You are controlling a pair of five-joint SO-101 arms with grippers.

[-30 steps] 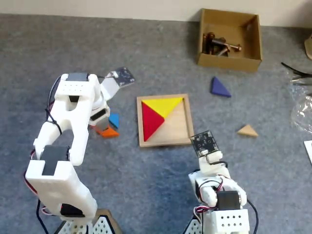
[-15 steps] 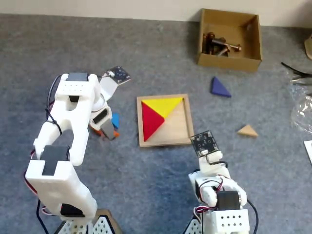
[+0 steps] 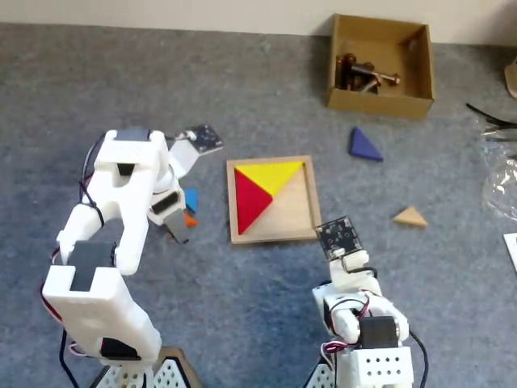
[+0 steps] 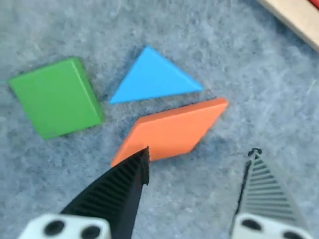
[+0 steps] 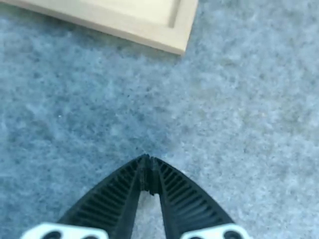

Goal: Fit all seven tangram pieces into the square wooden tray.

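2 of the 7 pieces sit in the wooden tray (image 3: pixel 271 237), the red triangle (image 3: pixel 249 202) and the yellow triangle (image 3: pixel 271 173). Which one is next? — Mira

Likely the orange parallelogram (image 4: pixel 172 130). It lies flat on the grey carpet, just beside the light blue triangle (image 4: pixel 152 77), with the green square (image 4: pixel 55 97) near, all apart from the tray. The left gripper (image 4: pixel 199 154) hangs over it, spread wide with nothing between the jaws. 1 fingertip (image 4: pixel 142 159) covers a corner of the piece. I cannot tell if it touches. — Tom

How will it handle? — Mira

My guess is light and stiff, a thin painted slab that neither bends nor breaks. The faces are probably slick, and it lies low in the carpet, so little edge is on offer. I would pinch across the 2 long parallel edges near the middle. Held by a sharp corner, it could twist out. — Tom

And the other arm? — Mira

The right gripper (image 5: pixel 149 164) is pinched closed on nothing, low over the carpet near the tray's corner. The dark blue triangle (image 3: pixel 364 145) and the tan triangle (image 3: pixel 410 216) lie on the tray's other side, well apart from it. — Tom
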